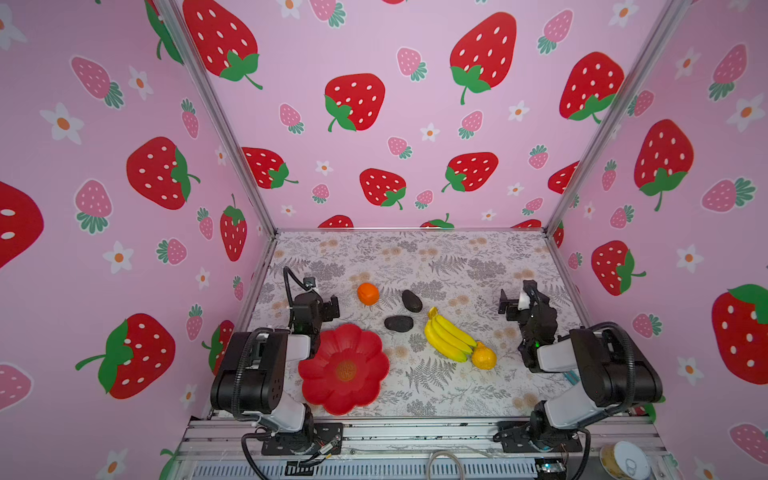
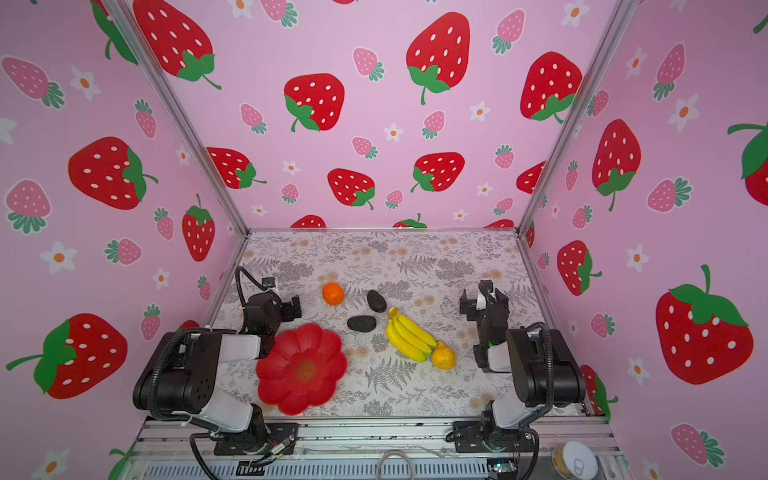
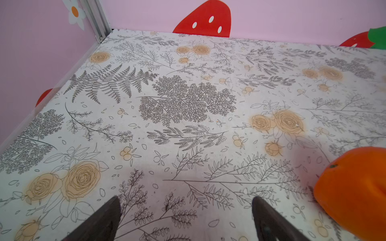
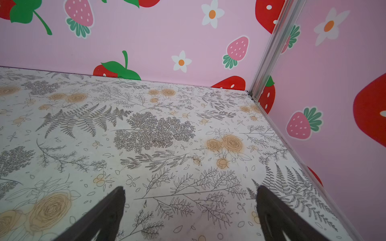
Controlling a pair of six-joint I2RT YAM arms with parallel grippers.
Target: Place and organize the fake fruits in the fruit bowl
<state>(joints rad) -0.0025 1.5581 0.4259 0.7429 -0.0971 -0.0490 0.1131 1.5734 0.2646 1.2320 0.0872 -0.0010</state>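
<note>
Left gripper has its jaws wide apart and grips nothing; the orange sits just beside it. Right gripper is spread the same way above the table. In both top views the fruit bowl lies at near left, and all fruits are outside it. The banana bunch lies diagonally, its stem toward the far avocado and its tips touching the pear-shaped fruit. The near avocado lies crosswise.
</note>
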